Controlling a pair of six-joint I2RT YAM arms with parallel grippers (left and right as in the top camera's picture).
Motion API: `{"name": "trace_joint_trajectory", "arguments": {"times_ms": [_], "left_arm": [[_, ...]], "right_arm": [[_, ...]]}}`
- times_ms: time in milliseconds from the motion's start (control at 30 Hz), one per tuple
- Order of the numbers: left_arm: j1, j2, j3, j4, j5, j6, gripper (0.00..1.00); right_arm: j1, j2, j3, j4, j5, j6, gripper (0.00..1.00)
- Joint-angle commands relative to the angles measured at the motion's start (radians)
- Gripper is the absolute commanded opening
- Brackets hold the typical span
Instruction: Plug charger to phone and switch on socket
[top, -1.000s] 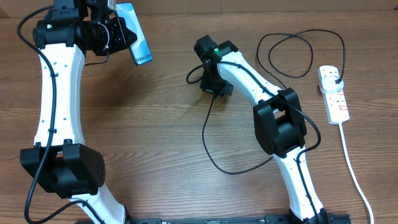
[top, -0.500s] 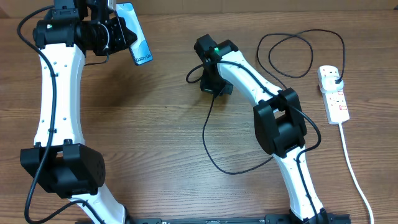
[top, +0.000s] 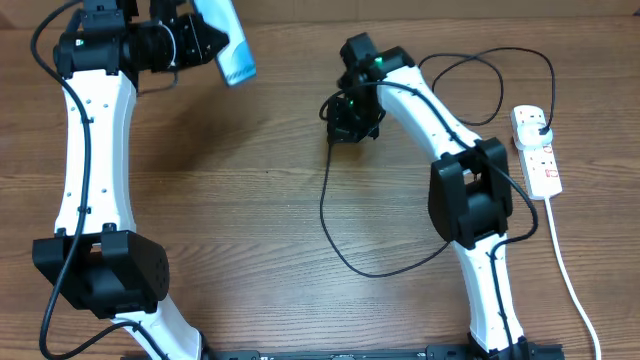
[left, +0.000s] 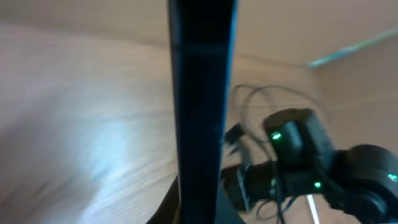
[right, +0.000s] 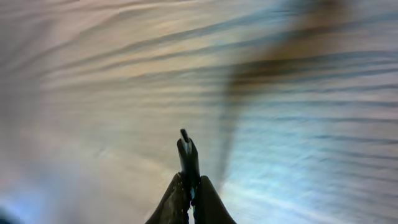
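My left gripper (top: 200, 35) is shut on the phone (top: 228, 42) and holds it up at the far left, its light blue screen blurred. In the left wrist view the phone (left: 200, 93) shows edge-on as a dark upright bar between the fingers (left: 202, 202). My right gripper (top: 345, 125) is shut on the connector tip (right: 186, 152) of the charger cable (top: 330, 215), which loops over the table to its white plug (top: 541, 125) in the socket (top: 536, 150) at the right. The right gripper is to the right of the phone, apart from it.
The socket's thick white cord (top: 570, 280) runs down the right side toward the front edge. The black cable makes loops behind the right arm (top: 470, 75) and in front of it. The right arm also shows in the left wrist view (left: 298, 162).
My right gripper has moved up and a little left with the connector. My left gripper has tilted the phone and shifted it up a little, towards the far edge.
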Motion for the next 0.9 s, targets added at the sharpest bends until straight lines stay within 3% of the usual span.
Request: {"name": "trace_joint_trajectory", "arguments": {"times_ms": [0, 200, 433, 533, 600, 633, 667, 733, 767, 867], "left_arm": [[0.0, -0.011, 0.017, 0.107, 0.263, 0.027, 0.04], [0.0, -0.011, 0.017, 0.256, 0.422, 0.023, 0.04], [0.0, -0.011, 0.017, 0.36, 0.553, -0.024, 0.04], [0.0, -0.011, 0.017, 0.373, 0.584, -0.03, 0.04], [0.0, -0.011, 0.017, 0.369, 0.573, -0.031, 0.04], [0.0, -0.011, 0.017, 0.367, 0.557, -0.035, 0.04], [0.001, -0.011, 0.017, 0.356, 0.519, -0.045, 0.04], [0.001, -0.011, 0.017, 0.309, 0.428, -0.056, 0.04], [0.001, -0.011, 0.017, 0.282, 0.386, -0.056, 0.04], [0.001, -0.011, 0.017, 0.192, 0.267, -0.054, 0.04]], "right_arm": [[0.003, -0.11, 0.033, -0.002, -0.238, -0.18, 0.04], [0.003, -0.206, 0.033, -0.005, -0.467, -0.316, 0.04], [0.003, -0.288, 0.033, -0.005, -0.536, -0.356, 0.04], [0.002, -0.298, 0.033, -0.006, -0.465, -0.332, 0.04], [0.002, -0.295, 0.025, -0.008, -0.247, -0.2, 0.04], [0.002, -0.294, 0.022, -0.01, -0.162, -0.156, 0.06], [0.006, -0.292, 0.022, -0.012, -0.039, -0.077, 0.25], [0.01, -0.291, 0.022, -0.014, 0.133, 0.074, 0.46], [0.01, -0.29, 0.022, -0.019, 0.197, 0.144, 0.53], [0.01, -0.27, 0.022, -0.009, 0.214, 0.167, 0.65]]}}
